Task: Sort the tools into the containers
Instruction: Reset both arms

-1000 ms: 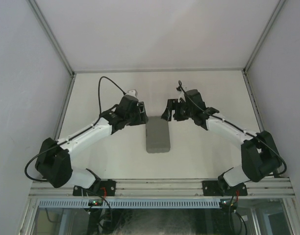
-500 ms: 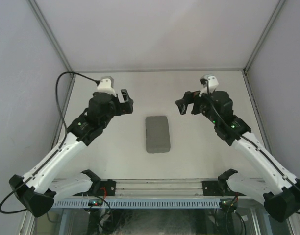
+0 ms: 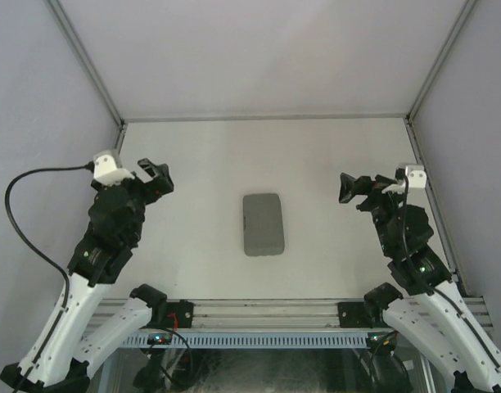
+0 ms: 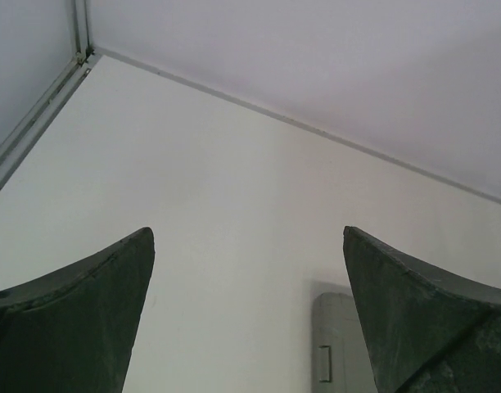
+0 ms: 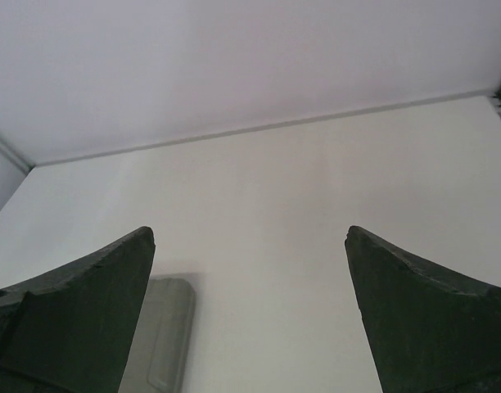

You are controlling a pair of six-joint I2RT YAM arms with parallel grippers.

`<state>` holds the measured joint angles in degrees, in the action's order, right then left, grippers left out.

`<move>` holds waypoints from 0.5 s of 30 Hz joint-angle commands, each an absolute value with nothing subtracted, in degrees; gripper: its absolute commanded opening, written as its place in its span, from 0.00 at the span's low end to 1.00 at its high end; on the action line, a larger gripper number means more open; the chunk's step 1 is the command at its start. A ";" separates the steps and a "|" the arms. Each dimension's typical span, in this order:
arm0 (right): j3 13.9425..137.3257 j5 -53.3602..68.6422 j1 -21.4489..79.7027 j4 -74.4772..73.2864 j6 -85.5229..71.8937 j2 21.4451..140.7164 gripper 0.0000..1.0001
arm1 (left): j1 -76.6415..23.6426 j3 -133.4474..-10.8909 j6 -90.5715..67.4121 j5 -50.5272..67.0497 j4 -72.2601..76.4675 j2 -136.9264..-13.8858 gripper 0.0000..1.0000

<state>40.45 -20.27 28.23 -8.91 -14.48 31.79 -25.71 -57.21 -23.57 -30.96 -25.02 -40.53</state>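
A grey plastic case [image 3: 263, 223], the container, lies closed flat in the middle of the white table. No tools show in any view. My left gripper [image 3: 155, 178] hangs open to the left of the case, well apart from it, with nothing between its fingers. My right gripper [image 3: 358, 190] hangs open to the right, also apart and empty. In the left wrist view the open gripper [image 4: 247, 231] frames bare table, with the case [image 4: 336, 344] at lower right. In the right wrist view the open gripper [image 5: 249, 230] has the case [image 5: 160, 336] at lower left.
Grey walls close the table on the left, right and back, with metal frame posts [image 3: 103, 98] in the corners. An aluminium rail [image 3: 267, 313] runs along the near edge with both arm bases on it. A black cable [image 3: 38, 213] loops by the left arm.
Both arms have pulled back from the case, out to the sides and toward the near edge. Both grippers' jaws have opened wide. The case has not moved.
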 commanded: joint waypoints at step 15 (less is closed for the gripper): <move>36.42 -34.96 26.90 -24.21 -26.20 23.27 1.00 | -25.40 -35.60 -29.80 -42.26 -18.23 -23.32 1.00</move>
<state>36.34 -33.39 27.31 -22.61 -23.59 22.65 -25.69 -35.46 -30.44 -39.33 -21.50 -23.51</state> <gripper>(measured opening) 0.995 0.998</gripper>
